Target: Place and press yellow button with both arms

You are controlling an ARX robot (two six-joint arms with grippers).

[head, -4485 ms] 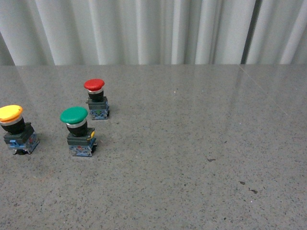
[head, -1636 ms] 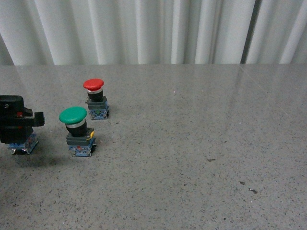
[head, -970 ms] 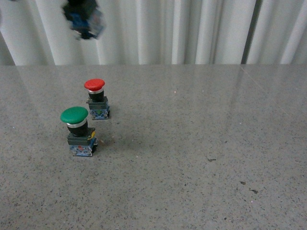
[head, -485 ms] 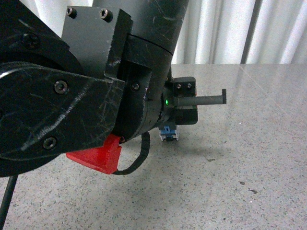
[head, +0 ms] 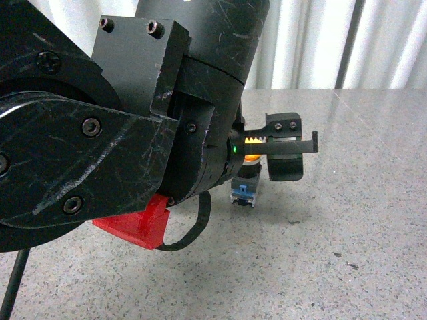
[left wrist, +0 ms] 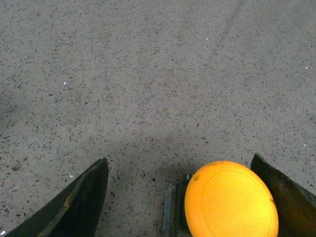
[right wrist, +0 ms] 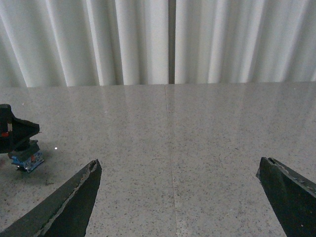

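Placing step, seemingly near end; yellow button (left wrist: 231, 200) upright on speckled tabletop (head: 347, 220), between spread fingers of left gripper (left wrist: 178, 164), unpinched, cap just beside one finger; right gripper (right wrist: 178, 165) spread wide, empty, well apart; next: lift left clear, press cap squarely from above

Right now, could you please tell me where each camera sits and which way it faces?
Front view: on the body, facing across the table to the curtain; the left arm fills its left half, the left gripper at the yellow button.
Left wrist view: looks down at the table and button cap through open jaws.
Right wrist view: faces across the table to the curtain, through the open right gripper.
Shared: all three show the yellow button, the right wrist only its blue base.
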